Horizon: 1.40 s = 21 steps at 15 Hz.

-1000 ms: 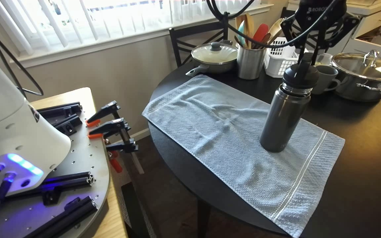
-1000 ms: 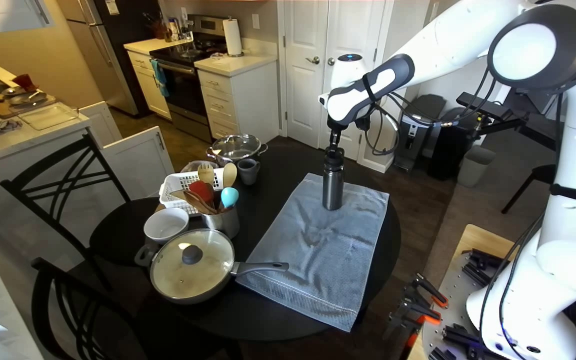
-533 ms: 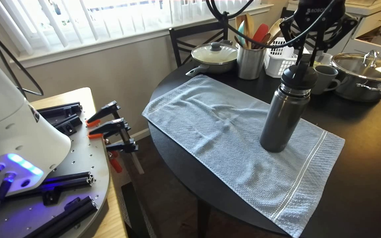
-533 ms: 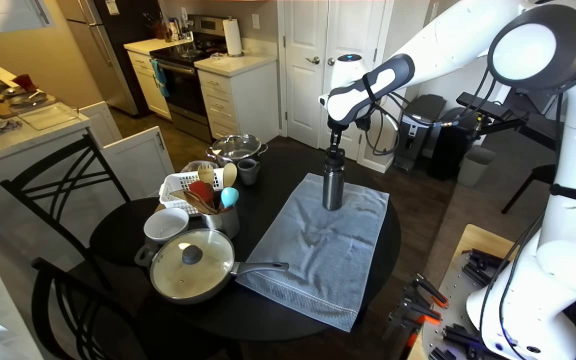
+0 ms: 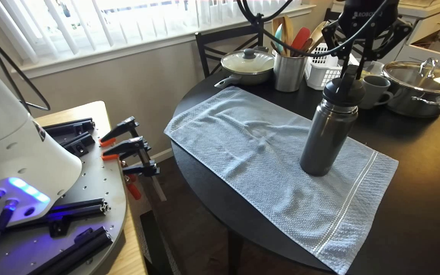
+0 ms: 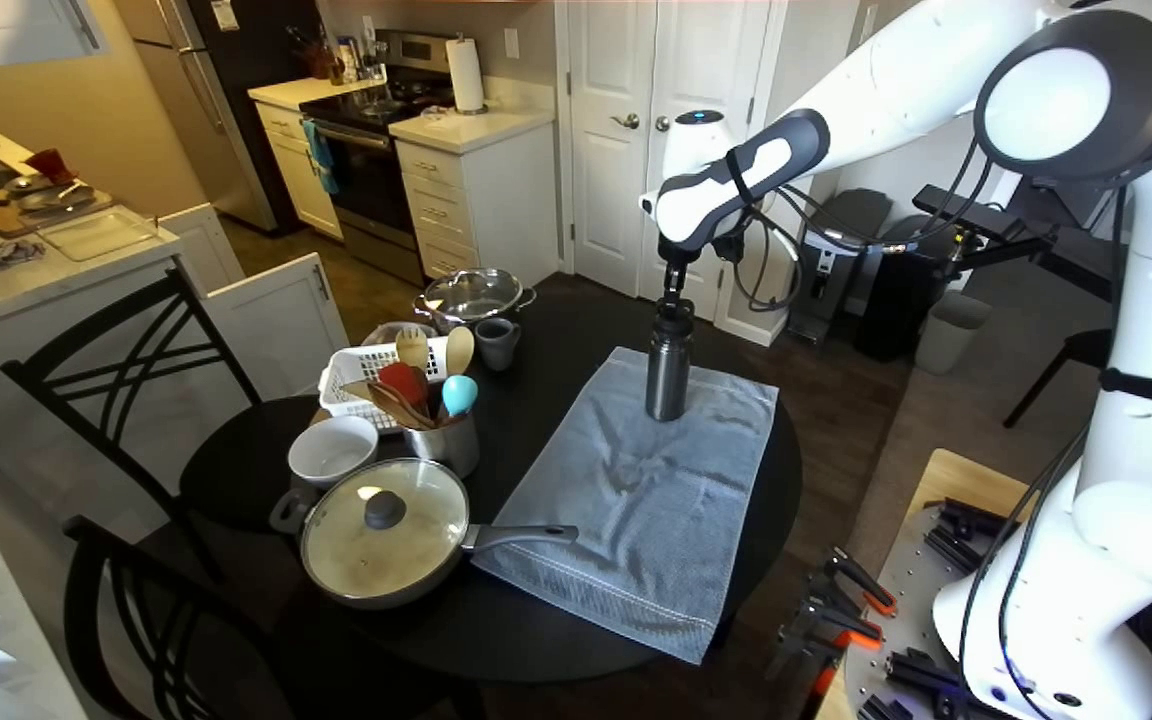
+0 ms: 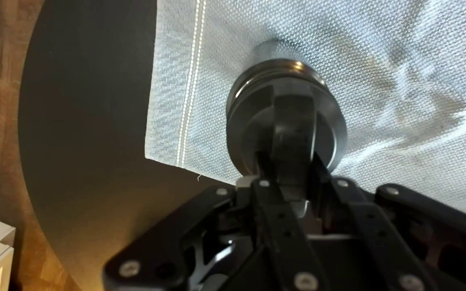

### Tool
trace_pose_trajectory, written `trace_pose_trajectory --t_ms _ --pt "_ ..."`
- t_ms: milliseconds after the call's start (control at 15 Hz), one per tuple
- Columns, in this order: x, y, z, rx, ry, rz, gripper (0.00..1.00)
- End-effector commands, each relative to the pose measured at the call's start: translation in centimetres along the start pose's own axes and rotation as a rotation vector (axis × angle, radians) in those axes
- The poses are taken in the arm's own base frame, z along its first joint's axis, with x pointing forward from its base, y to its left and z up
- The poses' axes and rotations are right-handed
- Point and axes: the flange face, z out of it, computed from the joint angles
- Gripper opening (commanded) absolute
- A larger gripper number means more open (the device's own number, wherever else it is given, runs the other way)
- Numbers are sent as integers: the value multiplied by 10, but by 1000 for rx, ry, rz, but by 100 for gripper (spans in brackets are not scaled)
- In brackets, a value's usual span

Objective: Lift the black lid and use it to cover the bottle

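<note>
The dark grey bottle [image 5: 325,141] stands on the towel; it also shows in an exterior view [image 6: 668,378], leaning very slightly there. The black lid [image 5: 344,92] sits at the bottle's mouth with a thin band of metal neck showing below it; it also shows in an exterior view [image 6: 674,320]. In the wrist view the lid [image 7: 293,117] hides most of the bottle [image 7: 271,66]. My gripper [image 5: 351,72] points down with its fingers on both sides of the lid's raised handle; in the wrist view the gripper [image 7: 290,157] is closed on that handle. Whether the lid is seated is unclear.
The blue-grey towel [image 5: 243,145] lies on the round black table. A grey mug [image 5: 374,91] and a steel pot [image 5: 414,101] stand close behind the bottle. A utensil cup [image 5: 289,72], a white basket [image 5: 321,72] and a lidded pan [image 5: 247,70] stand farther along.
My gripper and the lid have moved slightly down and sideways together. Less of the bottle's neck shows under the lid. The bottle's top has shifted slightly in an exterior view.
</note>
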Motion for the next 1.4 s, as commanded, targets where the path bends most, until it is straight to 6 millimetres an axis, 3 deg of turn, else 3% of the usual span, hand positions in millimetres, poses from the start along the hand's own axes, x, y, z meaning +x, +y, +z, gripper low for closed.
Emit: trace_pose_trajectory --t_ms 0,533,1333 --pt "-9 -1 2 6 -48 12 8" --pt "-11 2 3 -31 -53 13 7" --pt "-13 -9 17 -30 18 69 8"
